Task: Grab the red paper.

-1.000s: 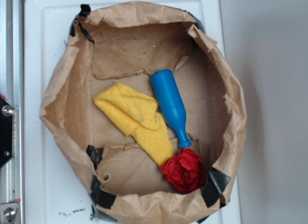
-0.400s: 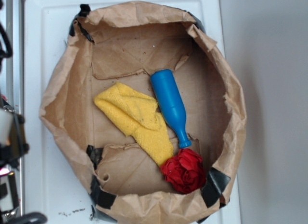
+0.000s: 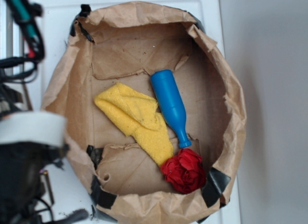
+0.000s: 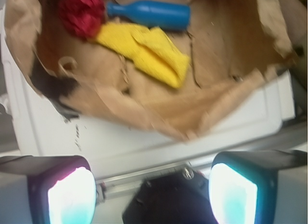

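The red paper [image 3: 184, 170] is a crumpled, rose-like wad lying inside the brown paper bag [image 3: 235, 113], at its near right corner, just below the neck of the blue bottle [image 3: 171, 106]. In the wrist view the red paper [image 4: 81, 13] shows at the top left, far from my gripper [image 4: 151, 195]. The gripper's two fingers stand wide apart at the bottom of that view with nothing between them, so it is open. It hangs outside the bag, over the white surface and a metal rail. My arm [image 3: 29, 142] is a blurred dark shape at the left edge.
A yellow cloth [image 3: 137, 120] lies in the middle of the bag, touching the bottle and reaching down to the red paper. The bag's crumpled wall [image 4: 202, 113] rises between the gripper and the contents. The bag rests on a white board [image 3: 48, 21].
My arm has come into the exterior view from the left edge and now covers the lower left corner. The red paper, bottle and cloth have not moved.
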Tool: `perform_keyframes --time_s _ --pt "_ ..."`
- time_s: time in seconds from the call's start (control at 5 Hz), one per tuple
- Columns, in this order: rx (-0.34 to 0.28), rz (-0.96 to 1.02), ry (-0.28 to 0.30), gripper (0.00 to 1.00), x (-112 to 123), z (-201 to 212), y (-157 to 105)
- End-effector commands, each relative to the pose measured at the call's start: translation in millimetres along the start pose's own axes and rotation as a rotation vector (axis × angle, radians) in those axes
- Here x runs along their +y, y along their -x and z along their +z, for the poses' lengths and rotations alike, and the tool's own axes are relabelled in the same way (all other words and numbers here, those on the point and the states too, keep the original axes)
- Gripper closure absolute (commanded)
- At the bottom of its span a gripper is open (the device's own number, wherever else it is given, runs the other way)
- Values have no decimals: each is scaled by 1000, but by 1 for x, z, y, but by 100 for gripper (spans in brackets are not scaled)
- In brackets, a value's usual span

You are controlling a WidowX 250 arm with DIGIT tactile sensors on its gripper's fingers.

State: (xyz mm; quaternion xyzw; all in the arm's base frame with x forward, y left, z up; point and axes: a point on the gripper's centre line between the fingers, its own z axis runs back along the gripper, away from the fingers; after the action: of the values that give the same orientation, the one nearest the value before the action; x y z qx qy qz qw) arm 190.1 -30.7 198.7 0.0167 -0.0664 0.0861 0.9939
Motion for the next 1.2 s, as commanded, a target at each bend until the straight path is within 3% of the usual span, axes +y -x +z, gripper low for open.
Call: perform_keyframes --time_s 0.0,0.2,0.4,0.6,1.0 --pt "-73 -19 41 0 -9 -4 -48" --pt "-157 -139 106 0 -16 -7 -64" --pt "-242 -198 122 0 -18 -12 -92" --pt "-217 -238 195 0 -12 -16 -110" --pt "-217 -238 195 0 -12 -16 -110"
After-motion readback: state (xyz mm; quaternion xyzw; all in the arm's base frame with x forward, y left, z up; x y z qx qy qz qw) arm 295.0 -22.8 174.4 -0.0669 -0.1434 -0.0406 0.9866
